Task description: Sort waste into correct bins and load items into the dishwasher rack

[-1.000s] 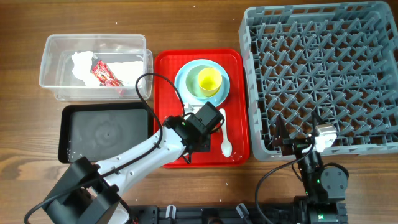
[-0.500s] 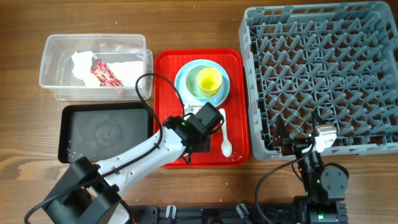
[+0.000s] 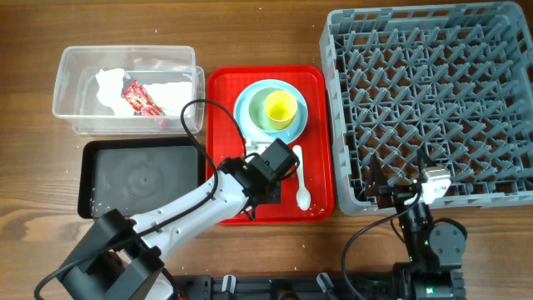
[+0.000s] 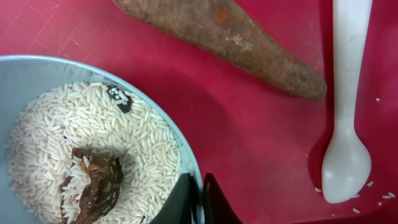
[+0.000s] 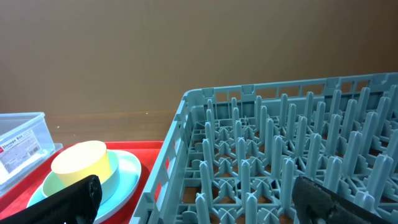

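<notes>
In the left wrist view my left gripper [image 4: 199,200] is shut on the rim of a light-blue bowl [image 4: 37,68] holding white rice [image 4: 93,137] and a dark brown food piece [image 4: 96,183]. The bowl sits on the red tray [image 4: 249,130]. A brown stick-like piece [image 4: 230,37] and the white spoon [image 4: 345,124] lie beside it. In the overhead view the left gripper [image 3: 268,173] covers this bowl. The plate [image 3: 243,117] holds a bowl and the yellow cup [image 3: 279,107]. My right gripper [image 3: 400,185] is open and empty at the rack's [image 3: 433,92] front edge.
The clear tub [image 3: 75,117] at the back left holds the white tissue [image 3: 108,83] and the red wrapper [image 3: 140,100]. The black tray [image 3: 141,179] lies in front of it. A few rice grains [image 4: 373,183] lie on the red tray by the spoon.
</notes>
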